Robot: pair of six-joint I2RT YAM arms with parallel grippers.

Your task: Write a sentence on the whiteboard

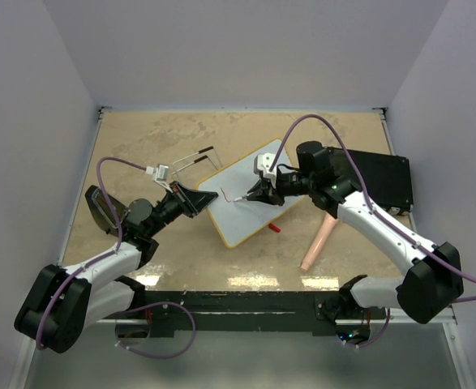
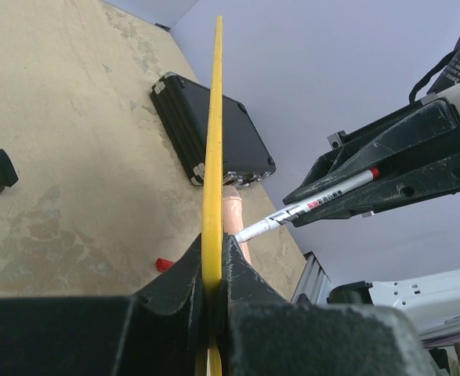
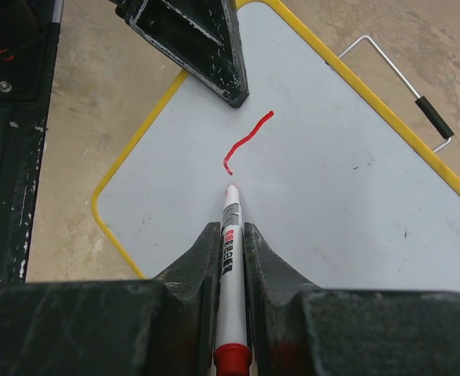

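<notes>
Whiteboard: held slantwise in the air above the middle of the surface, between the two arms; its yellow rim is seen edge-on in the left wrist view.
Sentence: only one short red wavy stroke is written, near the board's left edge; no letter can be read.
Marker: a white barrel with a red end is pointed at the board face, its tip just below the stroke's lower end; whether the tip touches the board cannot be told.
Right jaws: closed tight on the marker's barrel and held over the board.
Left jaws: closed on the yellow rim at the board's left edge, just beside the stroke.
Small red piece: laid on the surface just beside the board's near right edge.
Pinkish cylinder: laid on the surface to the right of the red piece, beside the right arm.
Black case: laid flat at the right side of the surface, behind the right arm.
Wire frame: laid on the surface just beyond the board's far left edge.
</notes>
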